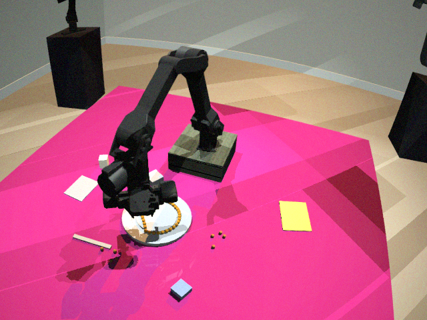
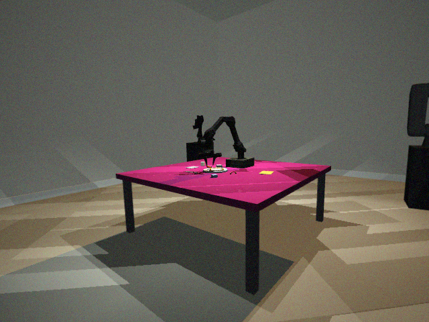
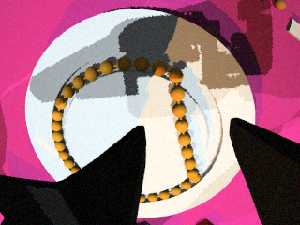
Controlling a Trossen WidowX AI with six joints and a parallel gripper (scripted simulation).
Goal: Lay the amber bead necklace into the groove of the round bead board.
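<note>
The round white bead board (image 1: 186,222) (image 3: 41,117) lies on the pink table. The amber bead necklace (image 1: 179,215) (image 3: 56,126) lies on it as a loop. In the wrist view its left side and lower edge follow the groove, while on the right a nearly straight run of beads cuts inside the groove's curve, leaving that arc bare. My gripper (image 2: 210,165) (image 3: 187,129) is open and empty above the board, its fingertips apart on either side of the straight run in the wrist view. The left finger hides the loop's lower left. In the top view the arm hides its far left part.
Loose amber beads (image 1: 220,233) lie right of the board, others (image 1: 115,251) by a pale stick (image 1: 92,241) at front left. A blue block (image 1: 181,288) is in front, a yellow sheet (image 1: 295,216) right. A white sheet (image 1: 81,188) and white blocks (image 1: 103,161) (image 1: 156,176) are behind.
</note>
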